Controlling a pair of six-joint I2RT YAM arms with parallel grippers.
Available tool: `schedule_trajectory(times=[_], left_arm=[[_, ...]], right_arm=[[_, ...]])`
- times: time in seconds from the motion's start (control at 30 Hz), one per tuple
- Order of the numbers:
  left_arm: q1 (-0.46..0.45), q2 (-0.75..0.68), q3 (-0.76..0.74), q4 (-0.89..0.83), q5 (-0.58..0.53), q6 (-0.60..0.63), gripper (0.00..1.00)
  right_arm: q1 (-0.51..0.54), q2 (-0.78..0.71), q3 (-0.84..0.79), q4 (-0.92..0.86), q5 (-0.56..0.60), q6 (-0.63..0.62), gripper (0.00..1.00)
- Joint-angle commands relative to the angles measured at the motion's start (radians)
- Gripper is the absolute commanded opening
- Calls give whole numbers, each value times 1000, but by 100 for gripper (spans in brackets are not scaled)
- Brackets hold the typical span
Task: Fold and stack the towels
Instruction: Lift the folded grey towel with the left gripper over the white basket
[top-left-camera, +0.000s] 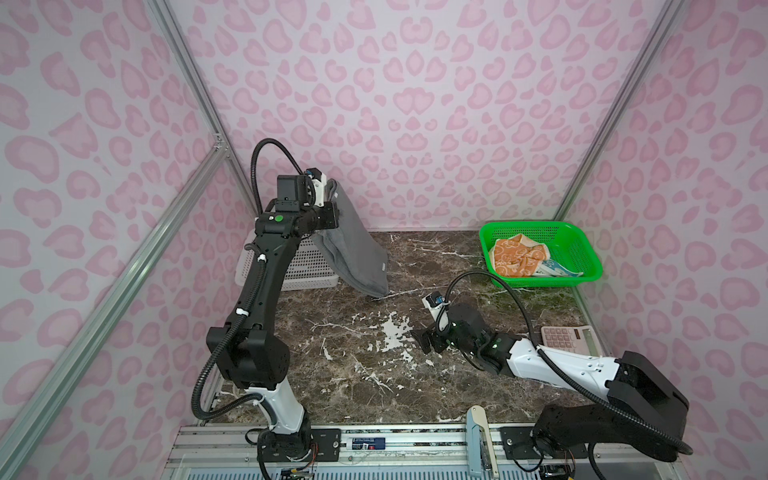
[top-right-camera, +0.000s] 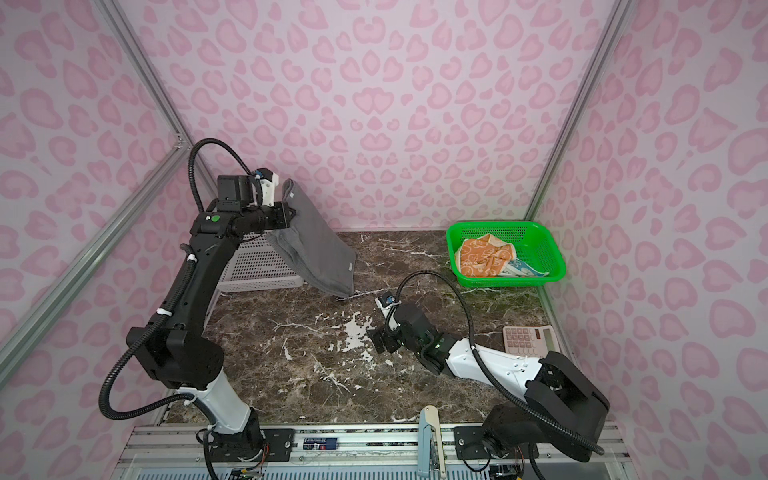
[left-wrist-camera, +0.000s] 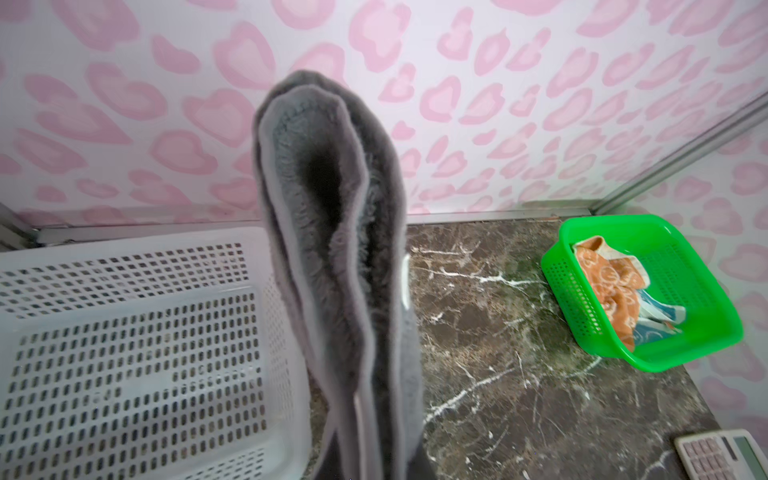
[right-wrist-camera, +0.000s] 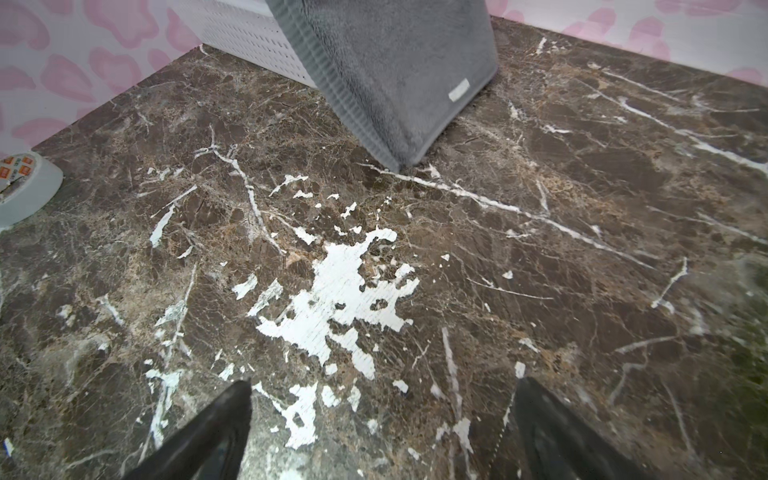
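The dark grey towel (top-left-camera: 351, 245) (top-right-camera: 316, 245) is folded and hangs in the air, with my left gripper (top-left-camera: 332, 214) shut on its upper edge. Its lowest corner touches the marble table (top-left-camera: 353, 374) beside the white basket (top-left-camera: 307, 270). In the left wrist view its folded layers (left-wrist-camera: 332, 249) fill the middle. The crumpled orange towel (top-left-camera: 515, 253) (left-wrist-camera: 611, 286) and the blue towel (top-left-camera: 561, 270) lie in the green basket (top-left-camera: 528, 226). My right gripper (top-left-camera: 424, 338) (right-wrist-camera: 382, 386) stands open and empty low over mid-table, apart from the grey towel (right-wrist-camera: 399, 70).
The white perforated basket (left-wrist-camera: 124, 332) stands at the back left. A pink calculator (top-left-camera: 567, 338) lies at the right edge behind my right arm. A tape roll (right-wrist-camera: 25, 187) sits at the table's left edge. Patterned walls close in three sides.
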Motion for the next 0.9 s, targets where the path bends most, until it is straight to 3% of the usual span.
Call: schedule_trajectory(times=[0.0, 0.33, 0.87], left_arm=[[42, 41, 61, -16, 16, 28, 3], [176, 135, 233, -68, 71, 46, 3], [334, 138, 228, -83, 63, 98, 3]], right_arm=[[0, 15, 3, 33, -16, 16, 99], [0, 47, 21, -6, -58, 26, 99], [2, 90, 27, 3, -86, 48, 99]])
